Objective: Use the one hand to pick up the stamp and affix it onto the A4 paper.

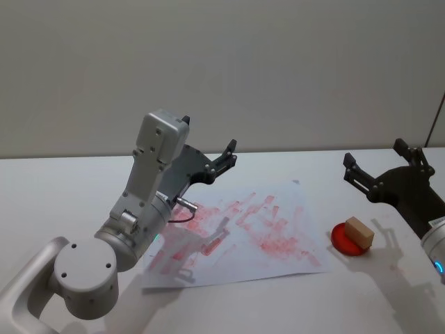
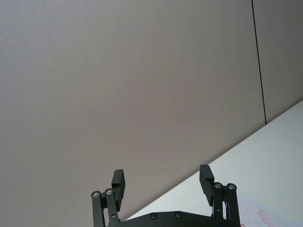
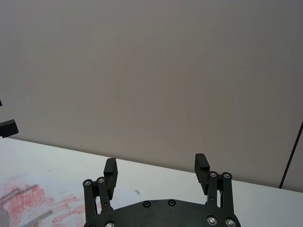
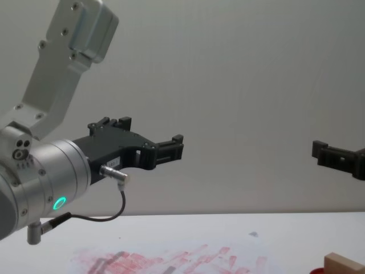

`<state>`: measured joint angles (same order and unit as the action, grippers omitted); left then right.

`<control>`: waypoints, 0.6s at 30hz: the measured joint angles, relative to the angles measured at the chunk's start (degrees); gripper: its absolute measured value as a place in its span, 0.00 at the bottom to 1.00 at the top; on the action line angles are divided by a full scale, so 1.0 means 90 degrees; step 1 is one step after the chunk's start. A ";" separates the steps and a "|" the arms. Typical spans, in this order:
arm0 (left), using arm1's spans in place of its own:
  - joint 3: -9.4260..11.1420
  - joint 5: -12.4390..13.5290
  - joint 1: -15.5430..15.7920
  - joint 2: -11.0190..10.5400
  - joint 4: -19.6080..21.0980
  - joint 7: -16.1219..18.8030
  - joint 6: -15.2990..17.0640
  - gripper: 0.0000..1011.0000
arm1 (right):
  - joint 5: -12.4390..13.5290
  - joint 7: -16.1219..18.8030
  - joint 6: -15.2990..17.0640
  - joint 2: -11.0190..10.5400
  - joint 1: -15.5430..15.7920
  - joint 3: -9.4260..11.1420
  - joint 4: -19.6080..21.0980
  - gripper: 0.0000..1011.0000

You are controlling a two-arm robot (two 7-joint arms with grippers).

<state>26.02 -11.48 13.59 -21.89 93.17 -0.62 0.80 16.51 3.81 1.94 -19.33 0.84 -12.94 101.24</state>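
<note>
Stamp (image 1: pixel 359 232) lies apparently beneath the hovering right hand (image 1: pixel 375 157).

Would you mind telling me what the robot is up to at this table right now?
Nothing is being handled at the moment. The left gripper is raised above the A4 paper, open and empty, and the right gripper is raised at the table's right side, also open and empty. The stamp rests on the red ink pad just right of the paper, which is covered in red marks. The stamp is not yet picked up.
</note>
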 joint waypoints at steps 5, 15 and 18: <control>0.0000 0.0000 0.0000 0.0000 0.0000 0.0000 0.0000 0.99 | 0.0000 0.0002 0.0000 0.0000 0.0000 0.0000 0.0000 0.99; 0.0000 0.0000 0.0000 0.0000 0.0000 0.0000 0.0000 0.99 | -0.0004 0.0002 0.0000 0.0000 0.0000 0.0000 -0.0001 0.99; 0.0000 0.0000 0.0000 0.0000 0.0000 0.0000 0.0000 0.99 | -0.0005 0.0002 0.0000 0.0000 0.0000 0.0000 -0.0001 0.99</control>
<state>26.02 -11.48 13.59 -21.89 93.17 -0.62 0.79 16.46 3.83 1.95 -19.33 0.84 -12.94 101.23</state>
